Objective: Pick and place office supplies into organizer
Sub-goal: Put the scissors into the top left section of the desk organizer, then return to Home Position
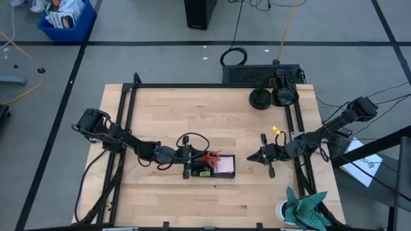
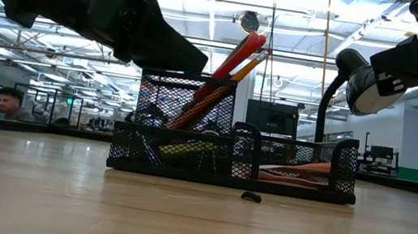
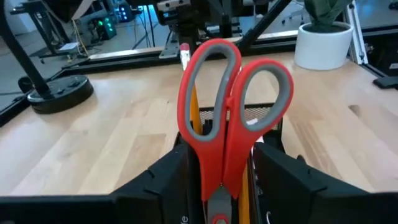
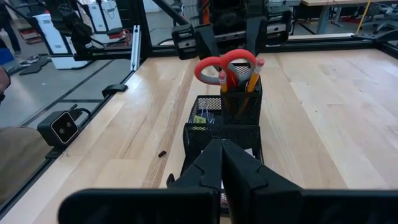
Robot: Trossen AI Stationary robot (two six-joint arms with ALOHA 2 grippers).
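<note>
The organizer (image 1: pixel 218 168) (image 2: pixel 232 157) (image 4: pixel 224 121) is a black mesh tray with a taller cup. The red-handled scissors (image 3: pixel 230 118) (image 4: pixel 227 65) (image 2: pixel 228 70) stand tilted in that cup, handles up, beside orange pencils (image 4: pixel 254 74). A pink pad (image 1: pixel 226 165) and a yellow item (image 2: pixel 188 148) lie in the low compartments. A tiny black binder clip (image 2: pixel 251 196) (image 4: pixel 161 153) lies on the table by the tray. My left gripper (image 1: pixel 192 162) (image 3: pixel 221 186) is open, its fingers on either side of the scissors below the handles, with narrow gaps showing. My right gripper (image 1: pixel 263 156) (image 4: pixel 222 162) is shut, right of the tray.
Two round black discs (image 1: pixel 260 99) sit at the far right corner. A white pot with a green leafy plant stands at the near right corner. Black frame rails (image 1: pixel 128 115) run along the table's sides. A person (image 2: pixel 6 101) sits in the room beyond the table.
</note>
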